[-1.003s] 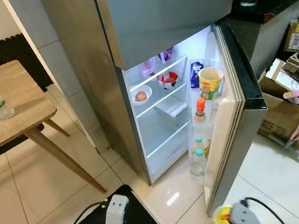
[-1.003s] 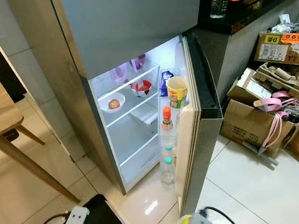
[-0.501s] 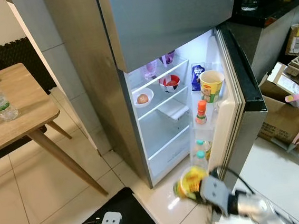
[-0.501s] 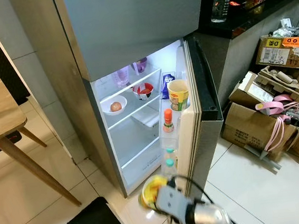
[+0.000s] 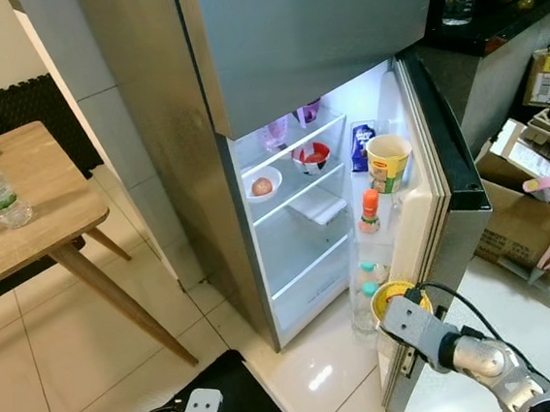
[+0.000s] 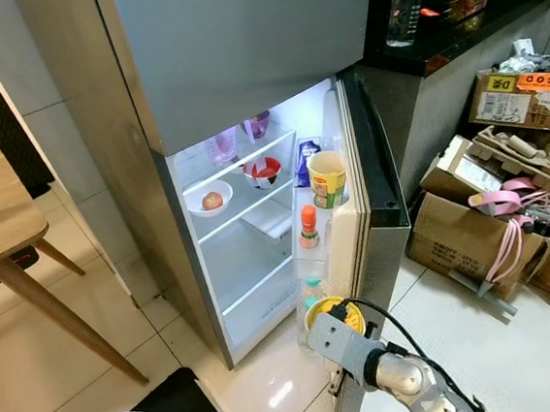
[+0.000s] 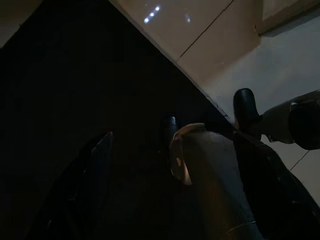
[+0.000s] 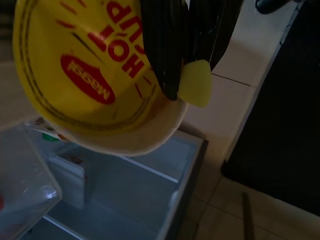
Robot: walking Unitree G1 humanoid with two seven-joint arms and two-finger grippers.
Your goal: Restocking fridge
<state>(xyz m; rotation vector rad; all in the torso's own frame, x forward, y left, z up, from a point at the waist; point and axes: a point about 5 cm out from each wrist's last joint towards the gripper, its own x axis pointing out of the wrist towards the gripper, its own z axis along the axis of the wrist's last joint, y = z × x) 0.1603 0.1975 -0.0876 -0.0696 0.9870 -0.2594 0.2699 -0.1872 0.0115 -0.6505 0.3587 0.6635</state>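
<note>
The right gripper (image 5: 397, 301) was clamped on a yellow-lidded Maggi Hot Cup noodle cup (image 8: 95, 75), holding it low beside the inner edge of the open fridge door (image 5: 444, 165), in front of the water bottles (image 5: 364, 295) in the door's bottom rack. A matching noodle cup (image 5: 388, 156) stood in the door's upper rack. The left gripper (image 7: 170, 131) hung idle; whether its fingers were parted could not be told.

A wooden desk (image 5: 31, 205) stands left of the open steel fridge (image 5: 271, 60); cardboard boxes (image 6: 462, 227) lie to its right.
</note>
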